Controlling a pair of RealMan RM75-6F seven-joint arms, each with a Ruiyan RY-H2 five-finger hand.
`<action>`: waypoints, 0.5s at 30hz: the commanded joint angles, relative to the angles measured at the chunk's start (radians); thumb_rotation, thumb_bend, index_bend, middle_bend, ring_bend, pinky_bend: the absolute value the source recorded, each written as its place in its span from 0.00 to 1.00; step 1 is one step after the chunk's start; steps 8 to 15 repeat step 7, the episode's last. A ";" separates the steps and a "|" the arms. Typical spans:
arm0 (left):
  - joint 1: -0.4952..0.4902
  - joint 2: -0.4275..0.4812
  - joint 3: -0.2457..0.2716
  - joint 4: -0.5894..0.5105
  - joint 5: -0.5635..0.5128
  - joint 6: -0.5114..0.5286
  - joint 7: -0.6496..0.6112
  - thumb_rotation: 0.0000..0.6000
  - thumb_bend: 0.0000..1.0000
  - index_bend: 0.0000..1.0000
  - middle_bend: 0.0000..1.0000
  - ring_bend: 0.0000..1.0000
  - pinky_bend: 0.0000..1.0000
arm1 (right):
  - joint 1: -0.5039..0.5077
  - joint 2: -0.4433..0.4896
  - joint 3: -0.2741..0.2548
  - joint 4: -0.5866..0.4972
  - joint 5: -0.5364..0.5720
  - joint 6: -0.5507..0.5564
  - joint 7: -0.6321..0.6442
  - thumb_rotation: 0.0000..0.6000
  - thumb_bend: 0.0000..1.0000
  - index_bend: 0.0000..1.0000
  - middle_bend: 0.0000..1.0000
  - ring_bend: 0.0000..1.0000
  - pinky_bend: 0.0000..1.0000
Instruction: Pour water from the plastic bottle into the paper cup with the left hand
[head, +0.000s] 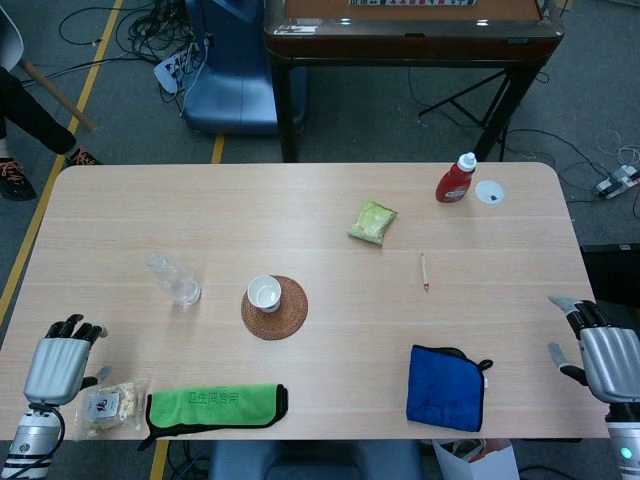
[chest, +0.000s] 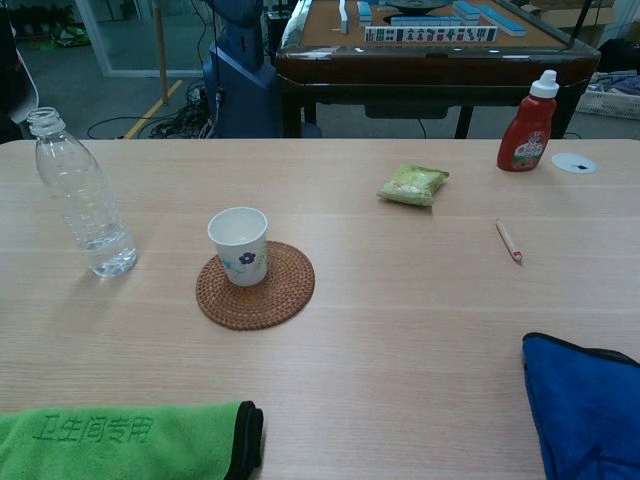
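A clear plastic bottle (head: 174, 280) (chest: 80, 195) stands upright and uncapped on the table, a little water in its bottom. To its right a white paper cup (head: 264, 293) (chest: 239, 246) with a blue flower sits on a round woven coaster (head: 276, 309) (chest: 256, 285). My left hand (head: 58, 365) hangs at the table's near left corner, well short of the bottle, holding nothing with its fingers apart. My right hand (head: 604, 355) is off the table's right edge, empty, fingers spread. The chest view shows neither hand.
A green cloth (head: 215, 405) and a snack packet (head: 108, 405) lie by my left hand. A blue cloth (head: 447, 387) lies near right. A green pouch (head: 372, 221), a pencil (head: 424, 271), a red bottle (head: 456, 178) and a white disc (head: 489, 192) lie farther back.
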 joint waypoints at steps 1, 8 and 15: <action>0.001 -0.001 -0.003 0.001 0.001 -0.001 0.001 1.00 0.02 0.43 0.46 0.22 0.31 | 0.001 0.002 -0.001 -0.001 0.003 -0.004 0.001 1.00 0.35 0.21 0.26 0.21 0.47; 0.000 -0.008 -0.004 0.006 0.004 -0.017 -0.001 1.00 0.02 0.43 0.46 0.22 0.31 | -0.003 0.005 -0.002 -0.002 0.002 0.002 0.007 1.00 0.35 0.21 0.26 0.21 0.47; 0.000 -0.008 -0.004 0.006 0.004 -0.017 -0.001 1.00 0.02 0.43 0.46 0.22 0.31 | -0.003 0.005 -0.002 -0.002 0.002 0.002 0.007 1.00 0.35 0.21 0.26 0.21 0.47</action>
